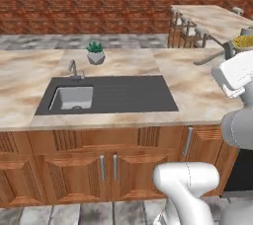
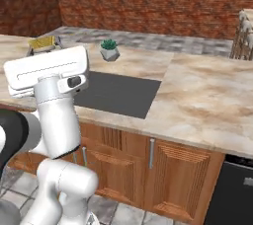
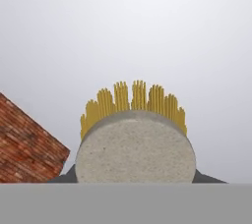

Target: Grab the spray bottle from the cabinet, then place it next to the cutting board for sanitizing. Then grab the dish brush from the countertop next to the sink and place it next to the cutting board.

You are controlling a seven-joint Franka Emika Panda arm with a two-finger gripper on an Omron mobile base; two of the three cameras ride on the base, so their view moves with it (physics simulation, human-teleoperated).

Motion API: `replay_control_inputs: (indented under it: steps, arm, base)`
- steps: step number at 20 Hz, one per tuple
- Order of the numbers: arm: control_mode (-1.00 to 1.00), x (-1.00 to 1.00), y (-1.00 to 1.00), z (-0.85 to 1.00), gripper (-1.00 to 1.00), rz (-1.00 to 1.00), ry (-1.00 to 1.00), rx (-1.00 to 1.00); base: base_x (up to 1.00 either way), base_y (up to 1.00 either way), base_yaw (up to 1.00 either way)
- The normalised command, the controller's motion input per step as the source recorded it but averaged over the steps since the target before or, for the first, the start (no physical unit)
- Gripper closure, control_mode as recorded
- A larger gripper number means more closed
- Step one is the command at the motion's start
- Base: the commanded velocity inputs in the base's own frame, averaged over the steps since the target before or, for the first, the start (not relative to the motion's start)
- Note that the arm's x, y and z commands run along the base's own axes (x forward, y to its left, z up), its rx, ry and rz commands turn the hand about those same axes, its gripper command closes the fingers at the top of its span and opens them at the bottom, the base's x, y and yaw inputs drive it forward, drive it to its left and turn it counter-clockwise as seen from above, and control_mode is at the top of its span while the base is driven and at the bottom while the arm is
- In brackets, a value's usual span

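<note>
In my hand view the dish brush [image 3: 134, 144] sits right against the jaws, grey head end-on, yellow bristles fanned beyond; I judge the jaws clenched on it. Farther off, the countertop [image 1: 197, 91] carries the sink [image 1: 74, 98].

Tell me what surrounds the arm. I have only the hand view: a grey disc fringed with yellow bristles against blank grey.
Observer: That dish brush is over a beige countertop, to the right of the sink.
Operator: Anything else on that counter?
Observer: A small potted plant stands behind the sink, near the faucet.
Operator: And below the counter?
Observer: Wooden cabinet doors with metal handles.
</note>
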Motion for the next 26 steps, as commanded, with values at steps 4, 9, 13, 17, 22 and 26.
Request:
replay_control_inputs:
  steps: [4,9,13,17,22,26]
  arm:
    - [1.0,0.0,0.0,0.0,1.0,0.0,0.0,0.0]
    - [1.0,0.0,0.0,0.0,1.0,0.0,0.0,0.0]
    - [1.0,0.0,0.0,0.0,1.0,0.0,0.0,0.0]
    - [1.0,0.0,0.0,0.0,1.0,0.0,0.0,0.0]
    - [1.0,0.0,0.0,0.0,1.0,0.0,0.0,0.0]
    - [1.0,0.0,0.0,0.0,1.0,0.0,0.0,0.0]
  base:
    - [0.0,0.32,0.93]
    - [0.0,0.0,1.0]
    - [0.0,0.0,1.0]
    - [0.0,0.05,1.0]
    - [0.0,0.12,1.0]
    - [0.0,0.23,0.99]
